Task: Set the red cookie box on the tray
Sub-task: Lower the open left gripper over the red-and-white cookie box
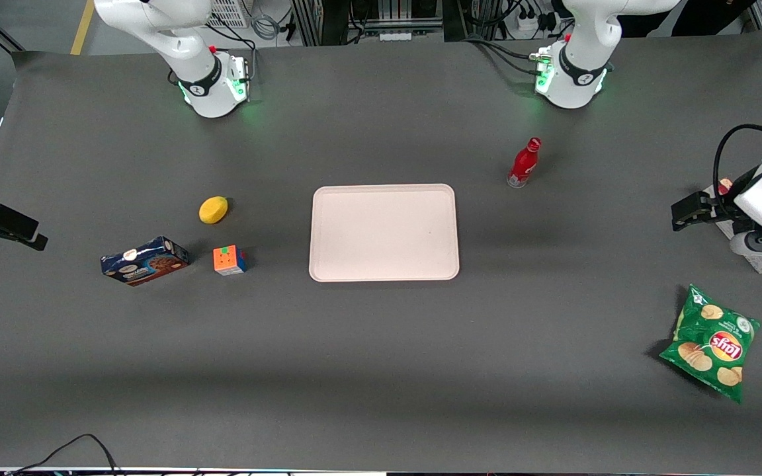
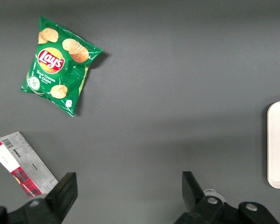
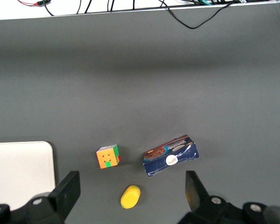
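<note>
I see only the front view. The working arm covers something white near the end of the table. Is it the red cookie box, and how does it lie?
Observer: Yes. The left wrist view shows the red cookie box lying flat on the table, with its white barcode face up.
Operator: Is the gripper around it now?
Observer: No. The gripper is open and hangs above the table. The box lies outside the gap, beside one of the fingers.
</note>
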Robot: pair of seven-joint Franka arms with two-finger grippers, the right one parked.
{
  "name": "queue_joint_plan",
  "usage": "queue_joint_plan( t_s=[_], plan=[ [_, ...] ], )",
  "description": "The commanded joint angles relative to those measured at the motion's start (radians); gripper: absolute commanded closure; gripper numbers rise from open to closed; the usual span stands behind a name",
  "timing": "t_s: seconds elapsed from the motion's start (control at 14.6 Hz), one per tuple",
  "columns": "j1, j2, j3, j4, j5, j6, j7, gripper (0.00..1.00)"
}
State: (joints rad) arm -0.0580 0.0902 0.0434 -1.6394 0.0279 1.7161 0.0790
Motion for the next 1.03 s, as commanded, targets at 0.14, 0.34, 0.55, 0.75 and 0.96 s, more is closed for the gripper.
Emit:
queue_joint_plan(
  t_s=[0.14,0.34,0.55,0.75,0.96],
  plan=[
    [0.007,0.014,-0.004,0.035,-0.002,-0.024,0.001,0.00],
    [0.007,0.014,-0.005,0.036,-0.008,-0.024,-0.002,0.00],
    [0.007,0.014,-0.007,0.036,-0.014,-0.027,-0.002,0.00],
    [0.007,0.014,-0.007,0.035,-0.013,-0.029,-0.007,0.00],
    [0.007,0.019,-0.005,0.035,-0.011,-0.029,0.002,0.00]
  ],
)
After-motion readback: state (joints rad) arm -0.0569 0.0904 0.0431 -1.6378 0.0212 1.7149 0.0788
